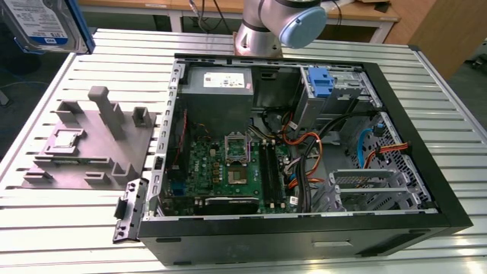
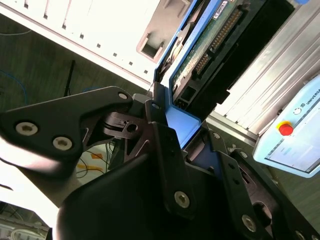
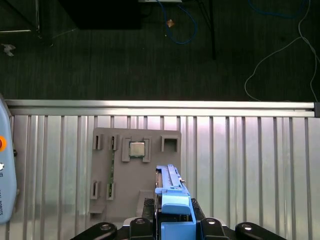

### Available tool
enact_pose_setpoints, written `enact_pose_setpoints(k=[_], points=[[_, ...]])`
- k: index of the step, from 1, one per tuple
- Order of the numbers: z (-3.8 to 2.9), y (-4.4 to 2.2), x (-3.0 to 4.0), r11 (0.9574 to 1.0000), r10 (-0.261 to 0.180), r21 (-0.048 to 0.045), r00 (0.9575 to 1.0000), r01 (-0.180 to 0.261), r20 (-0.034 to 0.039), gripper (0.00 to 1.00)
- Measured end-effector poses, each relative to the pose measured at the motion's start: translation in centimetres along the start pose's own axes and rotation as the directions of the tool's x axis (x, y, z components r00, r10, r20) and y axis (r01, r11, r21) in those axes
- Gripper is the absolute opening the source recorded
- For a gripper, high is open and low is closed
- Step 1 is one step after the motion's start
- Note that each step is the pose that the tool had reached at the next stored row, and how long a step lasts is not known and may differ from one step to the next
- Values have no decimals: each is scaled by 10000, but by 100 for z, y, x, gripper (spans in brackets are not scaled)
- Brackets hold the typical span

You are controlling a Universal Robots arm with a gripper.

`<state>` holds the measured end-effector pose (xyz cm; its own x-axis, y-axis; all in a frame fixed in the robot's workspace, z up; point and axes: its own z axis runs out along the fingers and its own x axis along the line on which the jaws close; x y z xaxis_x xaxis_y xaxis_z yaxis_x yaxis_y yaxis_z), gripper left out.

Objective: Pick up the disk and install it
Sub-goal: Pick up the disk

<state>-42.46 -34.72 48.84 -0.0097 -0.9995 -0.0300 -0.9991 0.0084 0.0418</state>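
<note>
The disk [image 1: 45, 25], silver-grey with a white-and-blue label and blue rails, hangs high in the air at the exterior view's far left. It is above the table's corner and apart from the open computer case [image 1: 426, 188]. In both wrist views my gripper [image 3: 172, 222] is shut on the disk's blue rail [image 3: 172, 197], a black finger on each side. The second wrist view shows the disk's green circuit-board underside [image 2: 205, 45] reaching away from my gripper [image 2: 187, 135]. Below the held disk lies the grey fixture plate [image 3: 150, 137].
The case holds a motherboard [image 1: 228, 168], a power supply [image 1: 216, 83], cable bundles, a metal drive cage [image 1: 369, 185] and an upright blue latch [image 1: 323, 83]. A small square chip [image 3: 137, 148] sits on the fixture plate. The slatted metal table [image 3: 250, 160] ends in dark floor. A pendant [image 2: 295, 140] lies nearby.
</note>
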Motion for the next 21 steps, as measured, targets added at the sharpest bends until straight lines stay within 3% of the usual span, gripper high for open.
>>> enact_pose_setpoints(k=[8, 16, 21], points=[[-1, -1, 55, 10000, 1, 1, 10000, -1, -1, 37], [-5, -1, 58, 10000, 2, -1, 10000, -2, -2, 37], [-57, 1, 56, 10000, 2, 0, 10000, -2, 15, 37]])
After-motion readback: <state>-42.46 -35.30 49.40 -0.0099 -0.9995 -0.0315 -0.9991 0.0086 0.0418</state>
